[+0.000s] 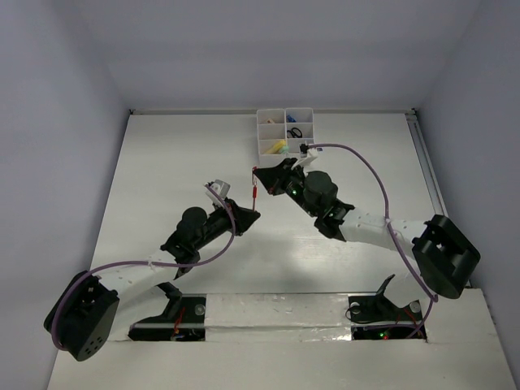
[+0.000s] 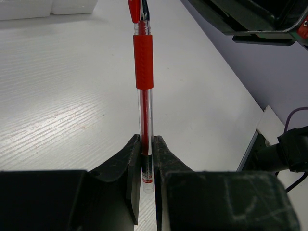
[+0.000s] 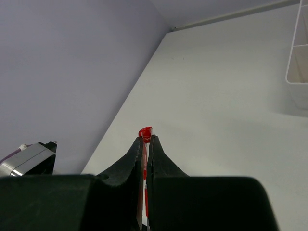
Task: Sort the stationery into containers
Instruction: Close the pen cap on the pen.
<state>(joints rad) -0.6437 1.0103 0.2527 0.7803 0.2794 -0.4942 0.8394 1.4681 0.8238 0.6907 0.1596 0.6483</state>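
Observation:
A red pen (image 1: 256, 193) hangs above the table between both grippers, just in front of the white six-compartment tray (image 1: 259, 130). My left gripper (image 1: 253, 213) is shut on the clear barrel's lower end; in the left wrist view the pen (image 2: 144, 72) runs straight up out of the gripper (image 2: 147, 144). My right gripper (image 1: 258, 173) is shut on the cap end; only the red cap tip (image 3: 145, 131) pokes past the right gripper (image 3: 146, 140). In the tray lie a yellow tube (image 1: 276, 148) and black scissors (image 1: 296, 131).
The tray stands at the table's far edge, middle; its corner shows in the right wrist view (image 3: 298, 72) and in the left wrist view (image 2: 29, 7). The right arm's body (image 2: 250, 19) looms close to the pen's upper end. Walls enclose the table on three sides.

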